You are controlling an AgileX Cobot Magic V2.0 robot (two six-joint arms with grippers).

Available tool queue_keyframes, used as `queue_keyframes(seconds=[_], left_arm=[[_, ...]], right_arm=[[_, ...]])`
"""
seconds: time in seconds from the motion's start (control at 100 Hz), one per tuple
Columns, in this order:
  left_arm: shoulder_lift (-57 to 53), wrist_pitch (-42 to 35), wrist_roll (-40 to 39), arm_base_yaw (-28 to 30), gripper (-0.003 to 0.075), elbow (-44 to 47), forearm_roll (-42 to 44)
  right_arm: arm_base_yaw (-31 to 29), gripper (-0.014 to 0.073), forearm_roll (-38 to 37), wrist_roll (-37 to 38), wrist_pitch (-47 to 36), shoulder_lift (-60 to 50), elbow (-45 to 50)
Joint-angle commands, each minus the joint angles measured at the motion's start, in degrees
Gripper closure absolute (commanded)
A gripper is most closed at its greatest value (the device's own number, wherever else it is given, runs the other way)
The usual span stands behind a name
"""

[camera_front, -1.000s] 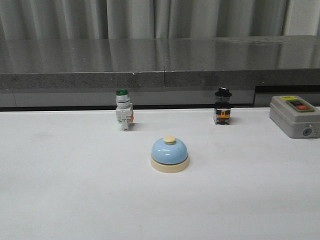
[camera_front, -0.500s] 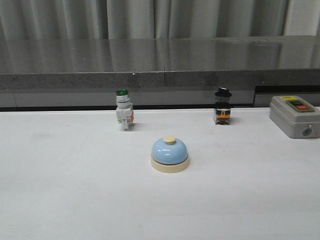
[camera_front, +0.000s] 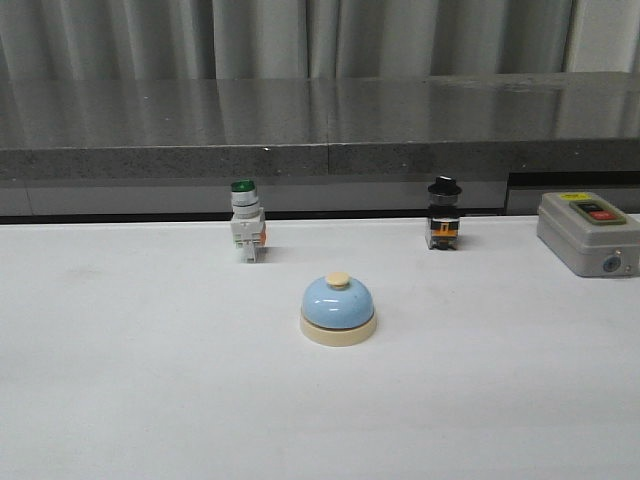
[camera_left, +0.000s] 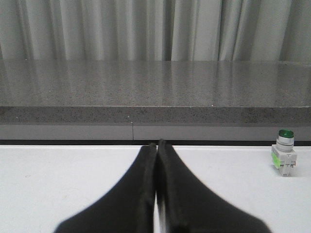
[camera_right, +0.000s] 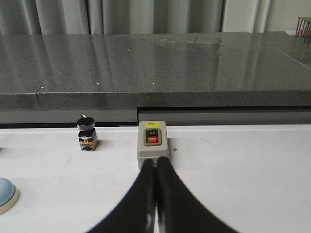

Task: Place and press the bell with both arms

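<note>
**Bell alone at mid-worktop, both pincers closed and empty**

The bell point(camera_front: 338, 310) sits upright in the middle of the white worktop point(camera_front: 120, 380), touching nothing. At its 11 o'clock stands a green-capped switch point(camera_front: 245, 220); at 1 o'clock, a black-knobbed switch point(camera_front: 443, 213); at 2 o'clock, well apart, a grey box point(camera_front: 590, 233) with a red button. The left pincer point(camera_left: 157, 145) has its fingers pressed together, holding nothing. The right pincer point(camera_right: 155, 161) is likewise closed on nothing, its tips high above the worktop and well short of the grey box.
</note>
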Motion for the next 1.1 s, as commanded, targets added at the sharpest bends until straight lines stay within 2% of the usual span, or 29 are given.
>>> queue_keyframes(seconds=[0.0, 0.2, 0.27, 0.4, 0.46, 1.09], left_arm=[[-1.68, -4.71, -0.58, 0.03, 0.0741, 2.35, -0.55], [-1.68, -4.71, -0.58, 0.03, 0.0741, 2.35, -0.55], [-1.68, -4.71, -0.58, 0.03, 0.0741, 2.35, -0.55], [-1.68, -4.71, -0.58, 0.03, 0.0741, 2.35, -0.55], [-1.68, -4.71, -0.58, 0.03, 0.0741, 2.35, -0.55], [-1.68, -4.71, -0.58, 0.03, 0.0741, 2.35, -0.55]], right_arm=[[-0.13, 0.0654, -0.95, -0.02, -7.28, -0.84, 0.45], [0.03, 0.0654, -1.15, -0.02, -24.89, -0.97, 7.98], [0.03, 0.0654, -1.15, -0.02, -27.99, -0.97, 11.17], [-0.05, 0.0654, -1.04, -0.02, -29.10, -0.97, 16.18], [-0.05, 0.0654, -1.04, -0.02, -26.52, -0.97, 16.03], [-0.05, 0.0654, -1.09, -0.02, -27.07, -0.97, 16.03]])
